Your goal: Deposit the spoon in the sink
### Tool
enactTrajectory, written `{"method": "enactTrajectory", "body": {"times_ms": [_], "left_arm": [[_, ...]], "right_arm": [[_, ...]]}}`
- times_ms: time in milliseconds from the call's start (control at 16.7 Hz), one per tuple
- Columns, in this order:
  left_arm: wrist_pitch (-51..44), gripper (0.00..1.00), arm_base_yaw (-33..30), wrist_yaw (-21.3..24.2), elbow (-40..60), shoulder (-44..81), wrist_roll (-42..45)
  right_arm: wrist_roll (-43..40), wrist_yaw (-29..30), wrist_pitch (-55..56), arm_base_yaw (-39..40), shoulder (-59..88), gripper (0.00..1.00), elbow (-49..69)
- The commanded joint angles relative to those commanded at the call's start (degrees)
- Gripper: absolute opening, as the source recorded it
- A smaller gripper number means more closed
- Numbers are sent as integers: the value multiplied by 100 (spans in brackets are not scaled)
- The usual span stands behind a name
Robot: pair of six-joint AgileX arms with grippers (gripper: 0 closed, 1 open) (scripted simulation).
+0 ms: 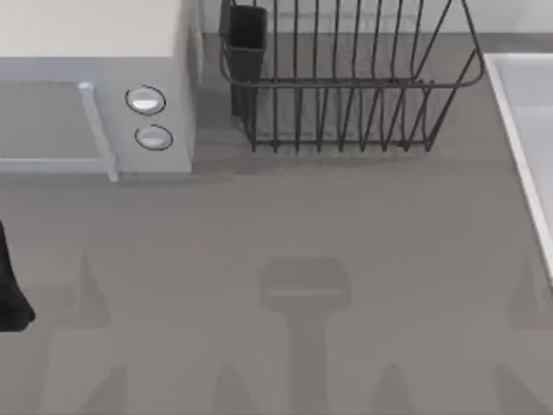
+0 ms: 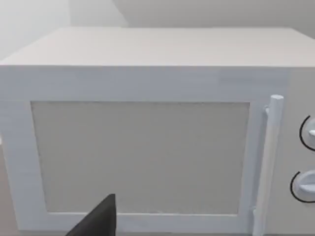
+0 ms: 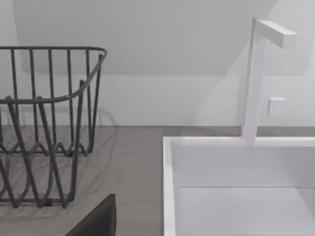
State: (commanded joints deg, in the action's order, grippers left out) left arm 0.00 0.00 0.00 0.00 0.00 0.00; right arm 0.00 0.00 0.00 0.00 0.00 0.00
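Well, no spoon can be made out anywhere on the grey tabletop (image 1: pixel 346 225), so where it lies cannot be told. The large pale grey-white rectangular sink (image 1: pixel 518 130) sits at the table's right edge, its raised rim and smooth flat inside plain in the right wrist view (image 3: pixel 170 187), with a slim white square-section faucet (image 3: pixel 251 78) standing behind it. Just beside the sink, toward the table's middle, stands the dark wire dish rack (image 1: pixel 346 86) with a dark cup-like holder (image 1: pixel 246 39) in its corner. At far left is the white box with two round knobs (image 1: pixel 147 117) and a pale bar handle (image 2: pixel 268 162). A dark part of the left arm (image 1: pixel 10 290) peeks in at the left edge; whether either end effector is released or clenched cannot be told. By judgement, a spoon would be light, stiff and slippery, best pinched across the handle's middle.
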Motion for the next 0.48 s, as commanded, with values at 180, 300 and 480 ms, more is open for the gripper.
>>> {"method": "enactTrajectory", "body": {"times_ms": [180,300,480], "left_arm": [[0,100,0,0,0,0,0],[0,100,0,0,0,0,0],[0,100,0,0,0,0,0]], "right_arm": [[-61,1,-47,-20,58,100,43],[-363,1,-273,-114,341,100,249],[-1271,-7,-890,-359,1134,100,793]]}}
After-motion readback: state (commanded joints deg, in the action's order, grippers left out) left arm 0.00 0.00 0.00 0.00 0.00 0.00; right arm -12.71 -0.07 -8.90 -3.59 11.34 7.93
